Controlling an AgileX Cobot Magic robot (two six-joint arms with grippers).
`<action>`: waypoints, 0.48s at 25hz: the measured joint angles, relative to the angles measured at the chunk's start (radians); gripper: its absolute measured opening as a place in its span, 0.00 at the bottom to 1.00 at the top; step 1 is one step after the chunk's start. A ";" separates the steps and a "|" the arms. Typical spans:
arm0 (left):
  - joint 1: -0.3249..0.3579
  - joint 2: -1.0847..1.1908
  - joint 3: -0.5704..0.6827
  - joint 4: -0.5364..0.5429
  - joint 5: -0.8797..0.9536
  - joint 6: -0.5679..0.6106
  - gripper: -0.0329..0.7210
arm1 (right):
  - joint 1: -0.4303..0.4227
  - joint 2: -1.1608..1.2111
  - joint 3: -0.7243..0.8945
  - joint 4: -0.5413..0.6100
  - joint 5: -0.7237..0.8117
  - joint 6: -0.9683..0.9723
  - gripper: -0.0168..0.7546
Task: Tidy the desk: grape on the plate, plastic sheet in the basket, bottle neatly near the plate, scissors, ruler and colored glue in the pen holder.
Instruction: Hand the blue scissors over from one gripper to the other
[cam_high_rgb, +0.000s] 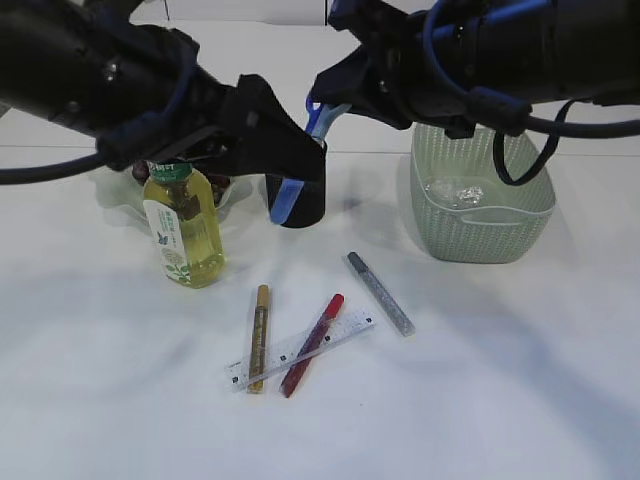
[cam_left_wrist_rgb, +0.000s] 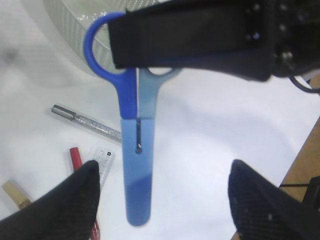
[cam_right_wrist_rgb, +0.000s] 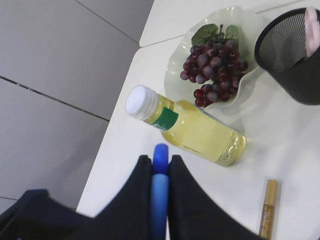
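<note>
Scissors (cam_high_rgb: 292, 190) over pen holder (cam_high_rgb: 310, 205) — bottle (cam_high_rgb: 184, 226), basket (cam_high_rgb: 480, 200) flanking

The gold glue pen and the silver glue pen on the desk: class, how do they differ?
The gold glue pen lies across the ruler, nearly upright in the exterior view; the silver glue pen lies alone on the bare table, slanting down to the right. Gold sits left of the red pen, silver right of it. Both are slim glitter tubes, not yet in the pen holder.

The white counter (cam_high_rgb: 520, 380) carries a bottle (cam_high_rgb: 184, 228), a plate (cam_right_wrist_rgb: 252, 82), a pen holder (cam_high_rgb: 297, 200), a basket (cam_high_rgb: 482, 195), a ruler (cam_high_rgb: 345, 332) and three glue pens (cam_high_rgb: 380, 292).
</note>
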 joint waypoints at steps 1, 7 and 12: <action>0.002 -0.011 0.000 0.011 0.016 0.002 0.80 | 0.000 0.006 0.000 0.002 -0.008 -0.013 0.09; 0.080 -0.041 0.000 0.086 0.100 -0.030 0.52 | 0.000 0.083 -0.060 0.005 -0.018 -0.080 0.09; 0.182 -0.041 0.000 0.214 0.150 -0.155 0.38 | 0.000 0.158 -0.173 0.006 -0.018 -0.172 0.09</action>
